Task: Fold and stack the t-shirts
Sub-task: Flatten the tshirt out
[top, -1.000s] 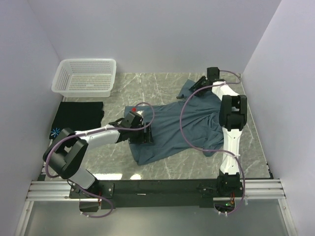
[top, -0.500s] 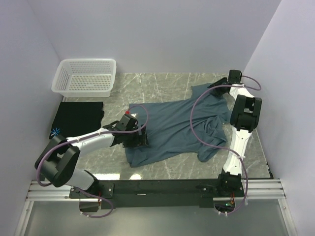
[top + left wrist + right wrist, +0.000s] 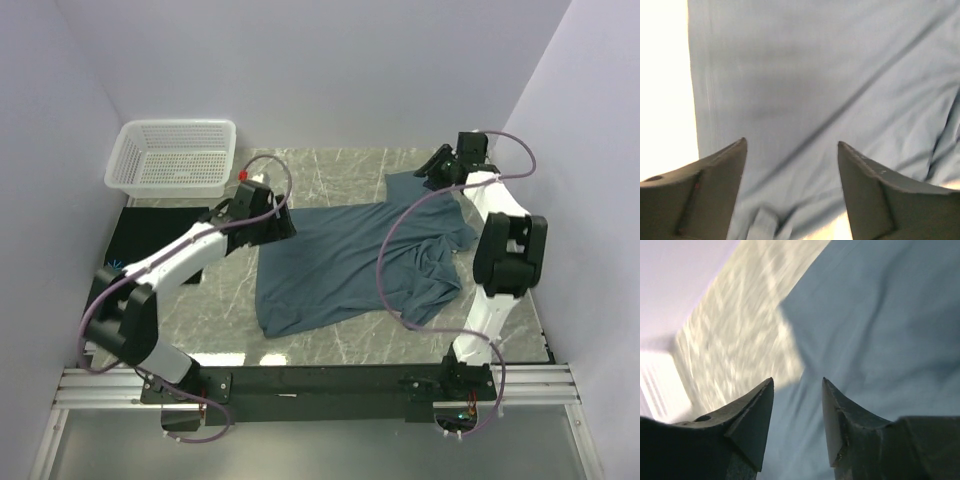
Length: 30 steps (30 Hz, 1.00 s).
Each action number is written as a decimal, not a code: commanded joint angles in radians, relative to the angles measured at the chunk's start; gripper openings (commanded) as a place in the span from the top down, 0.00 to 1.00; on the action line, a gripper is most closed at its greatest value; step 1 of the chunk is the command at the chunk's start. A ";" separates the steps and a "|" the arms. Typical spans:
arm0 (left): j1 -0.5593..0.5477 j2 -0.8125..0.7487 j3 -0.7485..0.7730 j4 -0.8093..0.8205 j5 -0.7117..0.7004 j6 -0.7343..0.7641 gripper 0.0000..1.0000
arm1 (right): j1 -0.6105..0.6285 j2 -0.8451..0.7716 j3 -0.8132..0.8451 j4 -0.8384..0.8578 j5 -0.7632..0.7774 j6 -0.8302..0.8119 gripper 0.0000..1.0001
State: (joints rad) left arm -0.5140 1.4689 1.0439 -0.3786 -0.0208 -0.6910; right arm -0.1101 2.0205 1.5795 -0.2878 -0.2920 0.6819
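The slate-blue t-shirt (image 3: 345,262) lies spread on the marble table, rumpled along its right side. My left gripper (image 3: 284,228) is open at the shirt's upper left edge. In the left wrist view (image 3: 792,145) its jaws stand wide apart over the blue cloth (image 3: 805,85) with nothing between them. My right gripper (image 3: 424,174) is open at the shirt's far right corner. In the right wrist view (image 3: 797,382) its jaws hang over the cloth's edge (image 3: 875,325). The black t-shirt (image 3: 158,238) lies folded at the left, its starburst print (image 3: 112,268) showing.
A white lattice basket (image 3: 176,156) stands at the back left, just behind the black shirt. Walls close in the table on the left, back and right. Bare marble (image 3: 320,175) lies behind the blue shirt, and the right arm's cable (image 3: 385,265) loops over it.
The blue shirt has been drawn out a little to the right. My left gripper moved from the shirt's lower left up to its upper left edge. My right gripper drew back a little.
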 commanded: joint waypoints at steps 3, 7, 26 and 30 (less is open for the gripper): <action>0.026 0.195 0.166 -0.005 -0.096 0.073 0.32 | 0.090 -0.203 -0.171 -0.105 0.140 -0.178 0.51; 0.029 0.307 0.258 -0.008 -0.126 0.097 0.39 | 0.179 -0.264 -0.274 -0.160 0.198 -0.231 0.52; 0.155 0.737 0.620 -0.098 -0.188 0.169 0.39 | 0.288 -0.134 -0.349 -0.159 0.229 -0.248 0.52; 0.200 0.861 0.774 -0.154 -0.169 0.189 0.38 | 0.290 -0.037 -0.210 -0.191 0.232 -0.248 0.52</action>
State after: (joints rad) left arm -0.3557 2.2345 1.7302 -0.4683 -0.1890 -0.5346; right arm 0.1791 1.9221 1.2774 -0.4854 -0.0864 0.4438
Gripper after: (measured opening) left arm 0.616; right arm 0.481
